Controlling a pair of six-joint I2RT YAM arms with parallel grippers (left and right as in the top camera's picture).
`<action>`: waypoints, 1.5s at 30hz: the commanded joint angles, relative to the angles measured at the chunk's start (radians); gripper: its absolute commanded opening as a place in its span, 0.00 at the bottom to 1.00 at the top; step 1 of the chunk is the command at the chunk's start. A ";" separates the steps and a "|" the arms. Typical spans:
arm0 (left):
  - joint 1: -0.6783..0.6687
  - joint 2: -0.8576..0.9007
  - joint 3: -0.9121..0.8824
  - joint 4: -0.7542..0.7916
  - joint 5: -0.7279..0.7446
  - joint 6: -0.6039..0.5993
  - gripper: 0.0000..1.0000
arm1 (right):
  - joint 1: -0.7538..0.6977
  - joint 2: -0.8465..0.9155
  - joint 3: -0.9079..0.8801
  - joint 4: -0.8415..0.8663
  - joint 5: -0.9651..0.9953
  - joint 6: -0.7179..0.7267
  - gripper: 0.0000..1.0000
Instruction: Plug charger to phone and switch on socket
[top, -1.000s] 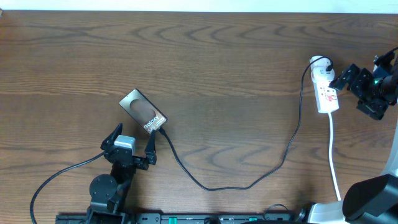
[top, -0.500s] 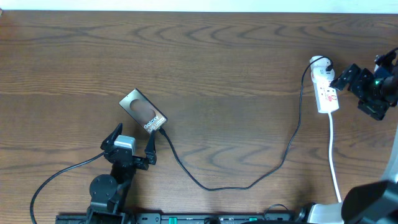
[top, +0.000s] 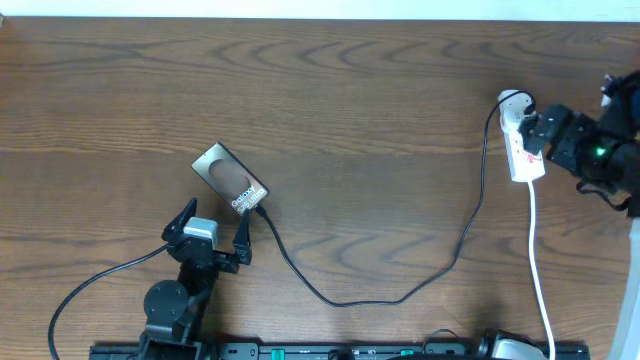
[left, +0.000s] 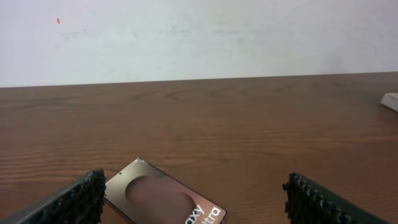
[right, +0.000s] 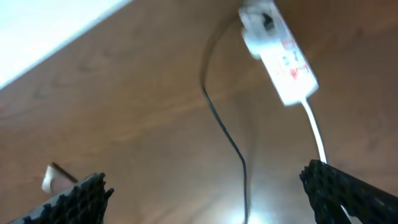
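Observation:
The phone (top: 231, 181) lies face up, slanted, at the table's left (left: 163, 198). The charger (top: 345, 299), a thin black cable, runs from the phone's lower right end in a loop across the table to the plug on the socket (top: 524, 146). How deep its tip sits in the phone is too small to tell. My left gripper (top: 213, 230) is open just below the phone, its fingers (left: 69, 201) standing wide on either side of the phone's near end. My right gripper (top: 562, 150) is open beside the socket's right side. The right wrist view is blurred and shows the socket (right: 283, 59) and the cable (right: 225, 132) beyond the wide jaws.
The socket's white cord (top: 540, 262) runs down toward the table's front edge. A black arm cable (top: 88, 285) curves at the front left. The table's far edge meets a white wall (left: 186, 37).
My right arm has risen beside the socket, and stays open. The left arm, phone and cable have not moved.

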 joint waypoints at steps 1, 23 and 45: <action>-0.004 -0.006 -0.012 -0.039 0.048 0.014 0.90 | 0.055 -0.053 0.000 0.036 0.063 0.003 0.99; -0.004 -0.006 -0.012 -0.039 0.047 0.014 0.90 | 0.295 -0.521 -0.874 1.088 0.229 0.084 0.99; -0.004 -0.006 -0.012 -0.039 0.048 0.014 0.90 | 0.301 -0.985 -1.444 1.562 0.251 -0.134 0.99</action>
